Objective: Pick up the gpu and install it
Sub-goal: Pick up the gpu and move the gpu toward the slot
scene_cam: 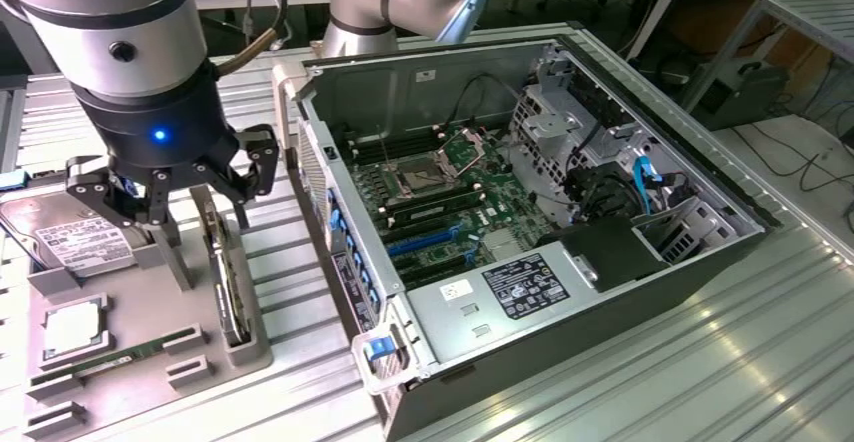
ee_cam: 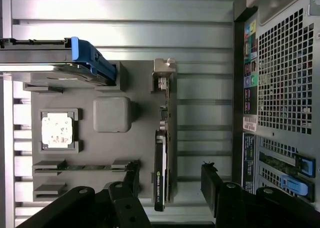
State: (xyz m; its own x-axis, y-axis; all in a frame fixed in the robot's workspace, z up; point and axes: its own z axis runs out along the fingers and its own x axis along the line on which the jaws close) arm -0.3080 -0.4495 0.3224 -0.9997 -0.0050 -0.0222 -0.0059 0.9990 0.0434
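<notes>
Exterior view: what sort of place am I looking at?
Probably a robotics lab or workshop for computer assembly: a robot arm hangs over a grey parts tray holding a gpu and hard drive, beside an opened desktop computer case on a metal table.

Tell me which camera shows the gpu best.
The wrist view: the gpu stands on edge in the gray tray, visible along its full length from metal bracket to black end, between the open gripper fingers. In the exterior view the gpu is partly overlapped by the gripper.
</notes>
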